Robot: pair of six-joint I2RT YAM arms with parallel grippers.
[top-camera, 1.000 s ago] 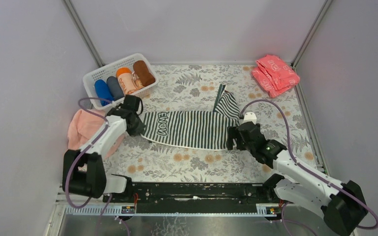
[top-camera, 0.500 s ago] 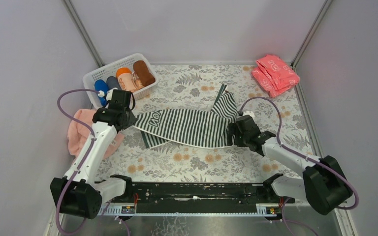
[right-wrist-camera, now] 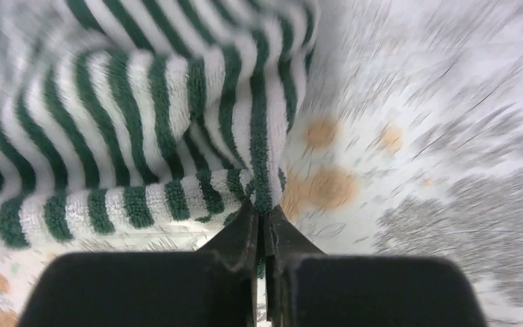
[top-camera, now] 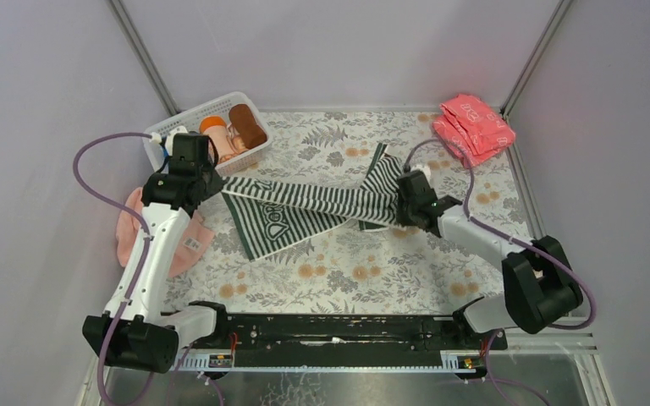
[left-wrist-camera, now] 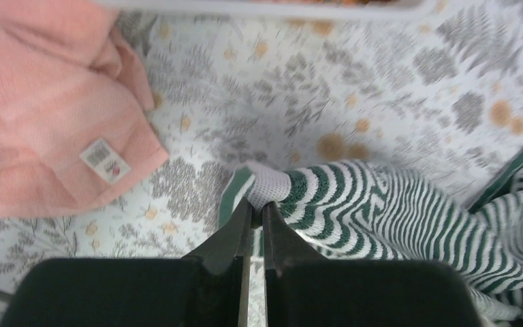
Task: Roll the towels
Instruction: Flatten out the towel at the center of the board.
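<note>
My left jaws and right jaws each pinch an end of the striped towel (top-camera: 305, 207), strung unrolled across the tabletop (top-camera: 347, 279), the pink towel (top-camera: 131, 233) lies crumpled, and only the rolled towels (top-camera: 247, 124) in the basket (top-camera: 154, 135) look finished.

A stretched towel (top-camera: 305, 207) lies across the middle of the worktop (top-camera: 338, 271), running left to right. Its left end sits pinched in the left gripper (top-camera: 210, 183), its right end in the right gripper (top-camera: 399, 203). A flap of it lies on the worktop nearer, left of centre. Behind the left gripper, in the far left corner, stands a basket (top-camera: 156, 135) with rolled towels (top-camera: 247, 125) side by side in it. A loose towel (top-camera: 135, 228) lies at the left edge, nearer than the basket, partly under the left arm. In the far right corner, behind the right gripper, lies a stack of folded towels (top-camera: 474, 127).
</note>
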